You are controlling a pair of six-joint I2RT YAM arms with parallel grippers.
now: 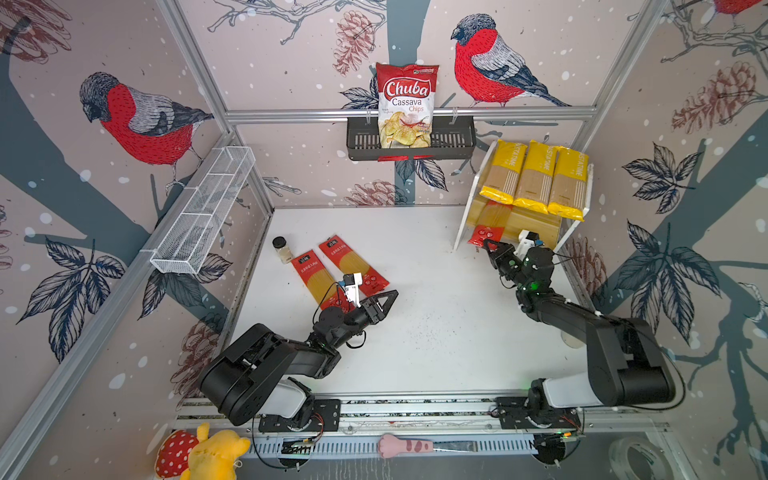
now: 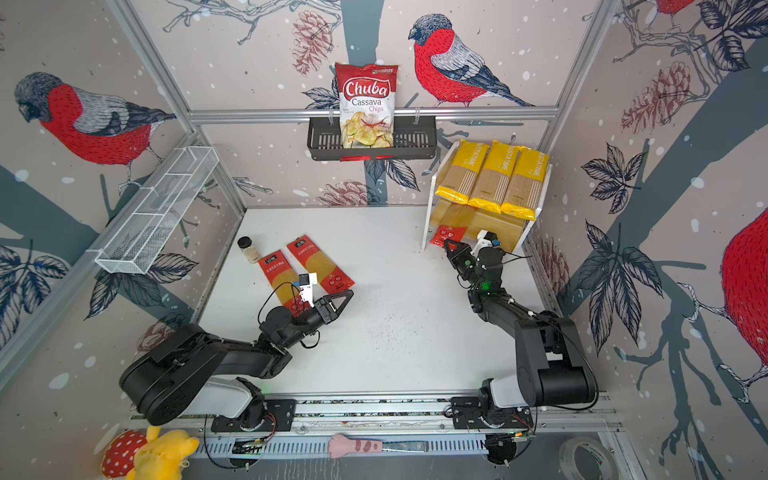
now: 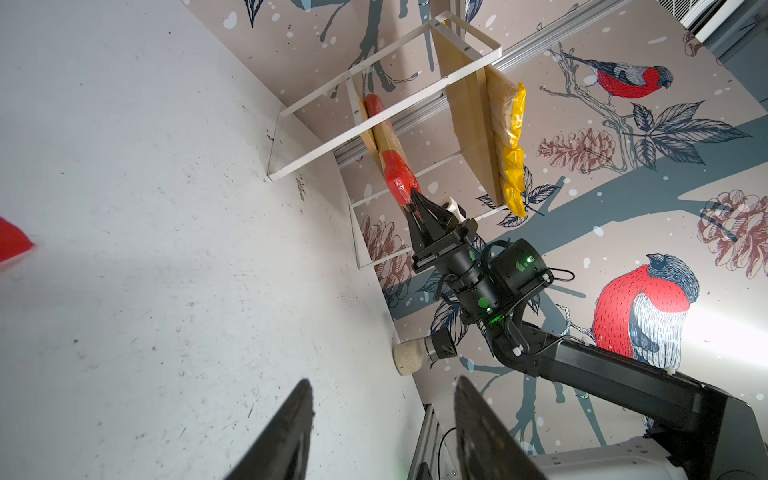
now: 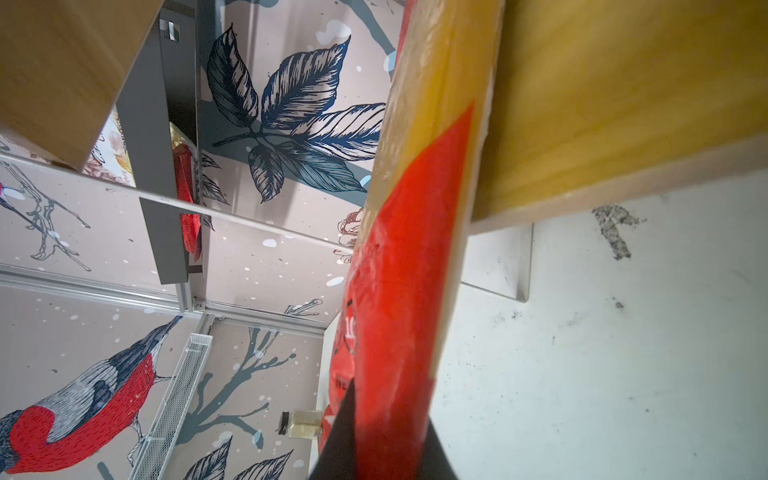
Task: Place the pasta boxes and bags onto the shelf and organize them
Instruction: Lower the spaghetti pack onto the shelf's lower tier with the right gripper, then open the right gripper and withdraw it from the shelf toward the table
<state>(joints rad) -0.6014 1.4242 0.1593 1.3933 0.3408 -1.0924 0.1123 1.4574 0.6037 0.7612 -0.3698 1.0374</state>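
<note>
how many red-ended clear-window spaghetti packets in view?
3. Jar-side packet and neighbour packet lie flat on the white table; third packet is on the lower board of the two-tier wooden shelf, red end pinched in the right gripper. None seems hidden.

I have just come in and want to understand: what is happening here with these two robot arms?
The right gripper is shut on the red end of a red-ended spaghetti packet that lies on the lower board of the shelf. Three yellow PASTATIME packets already lie side by side on the upper board. The left gripper is open and holds nothing, above the white table near two other red-ended packets, which are not yet shelved.
</note>
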